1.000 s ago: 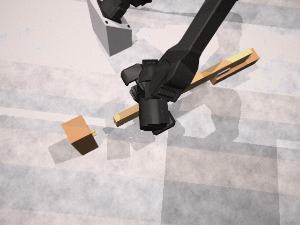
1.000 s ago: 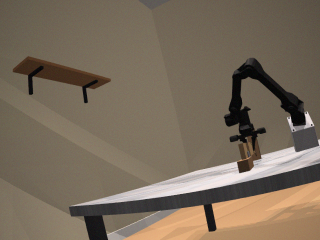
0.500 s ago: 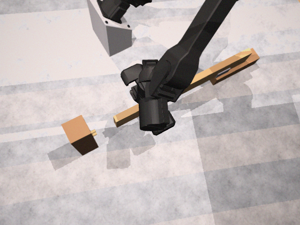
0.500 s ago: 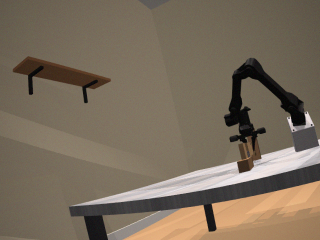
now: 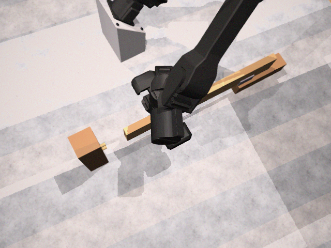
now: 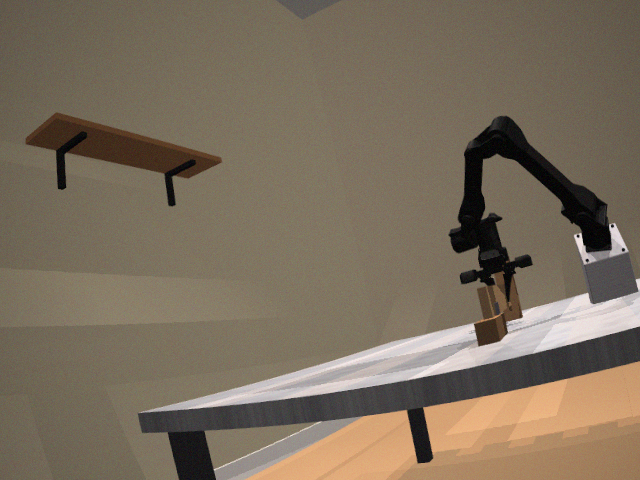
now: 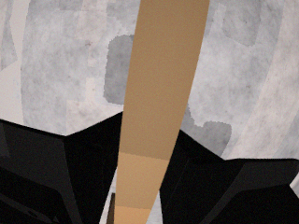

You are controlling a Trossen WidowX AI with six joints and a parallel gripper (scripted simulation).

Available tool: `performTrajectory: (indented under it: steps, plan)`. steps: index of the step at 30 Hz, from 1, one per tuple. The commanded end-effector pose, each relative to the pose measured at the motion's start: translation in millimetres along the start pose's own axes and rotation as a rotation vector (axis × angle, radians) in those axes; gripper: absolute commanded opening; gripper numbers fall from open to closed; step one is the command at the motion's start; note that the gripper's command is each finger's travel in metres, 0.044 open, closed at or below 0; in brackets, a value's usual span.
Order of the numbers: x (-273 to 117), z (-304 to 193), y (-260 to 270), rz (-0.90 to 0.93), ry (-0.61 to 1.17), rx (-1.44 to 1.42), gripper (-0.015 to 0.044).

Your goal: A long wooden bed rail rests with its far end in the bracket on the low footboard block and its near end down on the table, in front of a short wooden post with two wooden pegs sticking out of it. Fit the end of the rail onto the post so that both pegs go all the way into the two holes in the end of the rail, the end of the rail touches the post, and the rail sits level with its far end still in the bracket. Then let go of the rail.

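The black parallel-jaw tool (image 5: pixel 170 133) is clamping the long light-brown wooden rail (image 5: pixel 138 128) near its free end. That end is hanging apart from the short orange-brown wooden post (image 5: pixel 87 145) and its two small pegs (image 5: pixel 103 145), above the grey mottled tabletop (image 5: pixel 213 186). The rail's far end is resting on the low wooden footboard block (image 5: pixel 267 73).

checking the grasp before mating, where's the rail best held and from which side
Near its post end, from above, fingers across the two long side faces. The rail is long and narrow, so those faces are flat and parallel, and a grip close to the free end steers it onto the pegs. The hand is shut on it there now.
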State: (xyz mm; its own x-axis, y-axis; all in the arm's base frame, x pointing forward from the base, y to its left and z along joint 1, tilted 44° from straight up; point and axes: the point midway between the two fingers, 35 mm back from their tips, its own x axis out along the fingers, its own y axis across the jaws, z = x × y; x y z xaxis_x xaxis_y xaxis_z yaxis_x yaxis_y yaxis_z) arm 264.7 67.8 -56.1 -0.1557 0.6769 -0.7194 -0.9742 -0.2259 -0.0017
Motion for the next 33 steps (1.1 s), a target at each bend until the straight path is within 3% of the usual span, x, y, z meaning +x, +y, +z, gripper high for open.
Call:
performTrajectory:
  steps: [1,33]
  plan:
    - [-0.5,-3.1,-0.9,-0.003,0.002,-0.002,0.0000]
    - [-0.9,-12.7,-2.6,-0.003,0.002,-0.003,0.0000]
